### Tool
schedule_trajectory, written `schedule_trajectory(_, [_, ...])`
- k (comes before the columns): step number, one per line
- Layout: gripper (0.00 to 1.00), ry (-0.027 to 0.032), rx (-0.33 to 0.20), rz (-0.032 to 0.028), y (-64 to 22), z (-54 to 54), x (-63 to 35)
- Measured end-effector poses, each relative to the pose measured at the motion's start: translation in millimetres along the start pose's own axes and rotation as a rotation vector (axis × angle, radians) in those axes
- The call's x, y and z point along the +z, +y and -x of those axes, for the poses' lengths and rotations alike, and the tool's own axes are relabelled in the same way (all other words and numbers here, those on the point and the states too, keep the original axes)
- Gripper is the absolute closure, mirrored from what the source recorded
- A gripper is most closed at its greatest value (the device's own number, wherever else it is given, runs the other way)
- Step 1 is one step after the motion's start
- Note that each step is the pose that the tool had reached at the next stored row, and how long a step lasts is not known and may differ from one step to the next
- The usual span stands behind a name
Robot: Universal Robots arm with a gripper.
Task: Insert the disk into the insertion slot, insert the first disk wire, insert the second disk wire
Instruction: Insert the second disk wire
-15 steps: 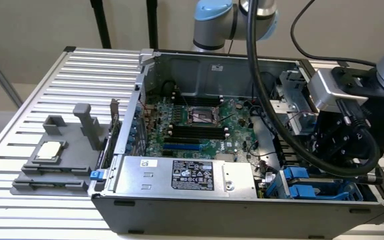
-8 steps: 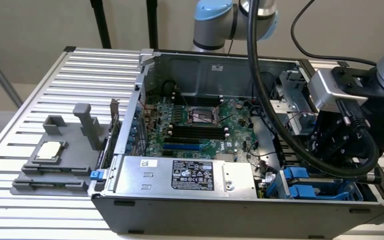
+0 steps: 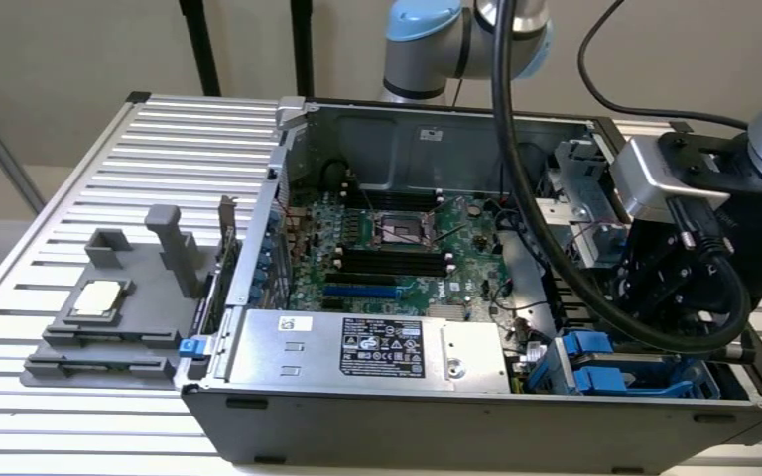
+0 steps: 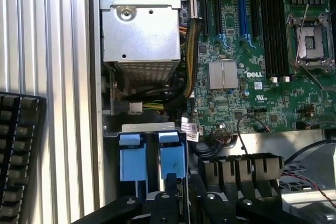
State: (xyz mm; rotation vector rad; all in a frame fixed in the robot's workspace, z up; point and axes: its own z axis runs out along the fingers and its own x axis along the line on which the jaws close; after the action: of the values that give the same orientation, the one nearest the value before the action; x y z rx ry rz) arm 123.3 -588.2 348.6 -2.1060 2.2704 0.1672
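Gripper [image 4: 176,207] sits closest to the wrist lens, its black fingers [image 4: 160,204] drawn partway in and pinching a thin upright slab that reads as the disk [image 4: 172,184] held on edge (label side can't be made out). The disk is right over the insertion slot [image 3: 579,347], touching or just beside one of the slot's blue tabs [image 4: 173,153]; cannot tell if it is partly down inside. Exterior view, left to right: slatted metal table [image 3: 76,169]. A grey fixture [image 3: 123,337] stands on the exterior view's left, with a square chip [image 3: 95,299] lying in its tray. The open computer case [image 3: 460,421] takes the middle and right of the table. Inside it, near left, is a silver box [image 3: 289,347] with a black label, lying along the near wall. Farther in is the green motherboard [image 3: 447,233], lying flat, with its black slots showing. A thick black cable [image 3: 520,169] drops from the arm [image 3: 421,40] at the far side, crosses over the board and curves to the wrist on the exterior view's right. The slot is in the case's near right corner, with the gripper directly above it, pointing down. The wrist view also catches a black keyboard [image 4: 18,156] on the table slats, outside the case wall.
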Motion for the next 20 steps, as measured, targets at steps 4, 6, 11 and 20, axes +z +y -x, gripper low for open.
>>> schedule_trajectory(4, [0.75, -0.0062, 0.0, 0.0005, 0.0, 0.0, 0.0])
schedule_trajectory(6, [0.75, -0.0089, 0.0, 0.0007, 0.0, 0.0, 0.0])
schedule_trajectory(11, [0.75, -0.0089, -0.001, 0.0007, 0.5, 2.2, -9.6])
schedule_trajectory(20, [0.75, -0.0082, -0.001, 0.0037, -12.3, 7.1, -32.1])
